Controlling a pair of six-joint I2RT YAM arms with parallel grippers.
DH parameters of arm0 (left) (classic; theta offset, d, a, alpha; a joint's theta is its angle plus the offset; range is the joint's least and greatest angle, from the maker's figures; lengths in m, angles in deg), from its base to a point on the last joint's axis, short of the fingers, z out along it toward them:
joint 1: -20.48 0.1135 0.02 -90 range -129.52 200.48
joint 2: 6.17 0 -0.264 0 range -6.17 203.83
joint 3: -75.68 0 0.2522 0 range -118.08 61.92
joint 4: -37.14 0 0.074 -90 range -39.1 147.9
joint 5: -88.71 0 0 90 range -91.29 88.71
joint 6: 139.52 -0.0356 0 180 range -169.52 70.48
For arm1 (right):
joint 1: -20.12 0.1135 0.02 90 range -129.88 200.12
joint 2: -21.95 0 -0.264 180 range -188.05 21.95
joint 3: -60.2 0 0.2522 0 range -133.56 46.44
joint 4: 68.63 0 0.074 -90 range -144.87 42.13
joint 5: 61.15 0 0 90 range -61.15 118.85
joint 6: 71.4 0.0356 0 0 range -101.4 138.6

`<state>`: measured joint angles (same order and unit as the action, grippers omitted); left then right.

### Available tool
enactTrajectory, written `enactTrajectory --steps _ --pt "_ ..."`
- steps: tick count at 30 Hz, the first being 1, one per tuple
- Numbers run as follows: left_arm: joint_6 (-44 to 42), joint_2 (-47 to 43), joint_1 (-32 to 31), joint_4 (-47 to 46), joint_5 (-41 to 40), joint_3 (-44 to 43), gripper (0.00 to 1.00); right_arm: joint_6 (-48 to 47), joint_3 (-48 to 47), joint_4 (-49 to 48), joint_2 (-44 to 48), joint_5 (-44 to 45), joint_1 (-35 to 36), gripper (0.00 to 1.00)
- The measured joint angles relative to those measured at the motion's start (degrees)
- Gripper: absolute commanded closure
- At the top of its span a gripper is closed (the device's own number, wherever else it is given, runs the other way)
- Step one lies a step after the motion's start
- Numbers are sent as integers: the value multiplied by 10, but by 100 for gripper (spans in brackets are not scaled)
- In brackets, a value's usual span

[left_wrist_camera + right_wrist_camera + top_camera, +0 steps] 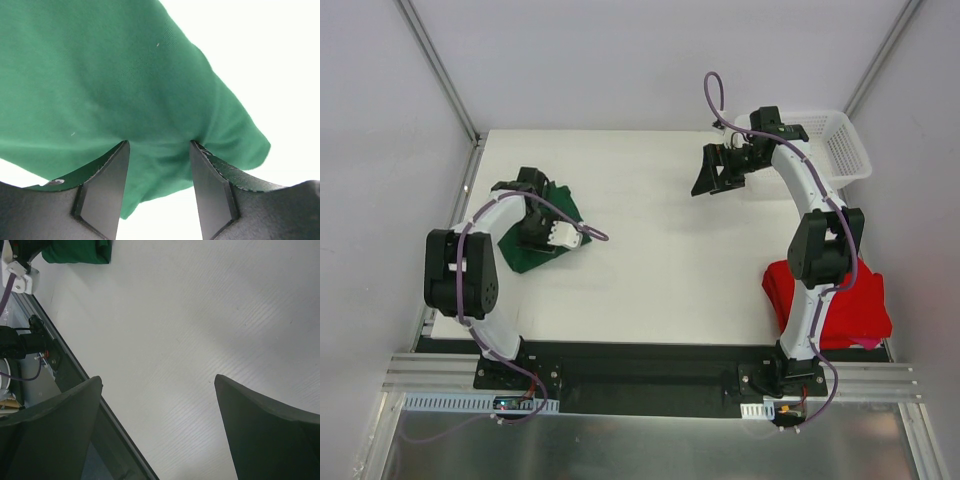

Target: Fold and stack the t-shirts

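Observation:
The dark green t-shirt (520, 256) lies folded small at the left side of the table. My left gripper (534, 233) points down onto it. In the left wrist view the green t-shirt (100, 75) fills much of the frame, and a bunched fold of it lies between the parted jaws of my left gripper (159, 145), whose tips touch the cloth. The red t-shirt (868, 300) sits folded at the near right, partly behind the right arm. My right gripper (712, 178) hovers wide open and empty over the far middle of the table; in its own view this gripper (157, 380) frames only bare table, with the green t-shirt (75, 252) far off.
A white mesh basket (842, 148) stands at the far right corner, just behind the right arm. The white table (660, 260) ends in a black rail along the near edge. Grey walls close in the left, back and right.

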<state>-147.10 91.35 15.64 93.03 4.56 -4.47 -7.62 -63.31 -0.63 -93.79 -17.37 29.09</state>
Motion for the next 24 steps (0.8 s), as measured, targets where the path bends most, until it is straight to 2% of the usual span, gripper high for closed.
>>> enactTrajectory --steps 2,4,6,10,12,13,17,24 --pt "9 -6 -9 33 5 -30 48 0 0 0 0 0 0 0" --pt "44 7 -16 71 14 -108 48 0 0 0 0 0 1 0" --pt "90 35 -21 110 22 -234 48 0 0 0 0 0 2 0" --pt "207 96 -22 123 34 -481 45 0 0 0 0 2 3 0" --pt "267 124 -19 136 38 -566 43 0 0 0 0 3 5 0" --pt "294 136 -17 144 38 -589 39 0 0 0 0 3 7 0" --pt "370 173 -11 189 42 -569 24 -1 0 0 0 5 10 0" --pt "456 233 -10 254 64 -452 17 -13 2 1 0 9 11 0"
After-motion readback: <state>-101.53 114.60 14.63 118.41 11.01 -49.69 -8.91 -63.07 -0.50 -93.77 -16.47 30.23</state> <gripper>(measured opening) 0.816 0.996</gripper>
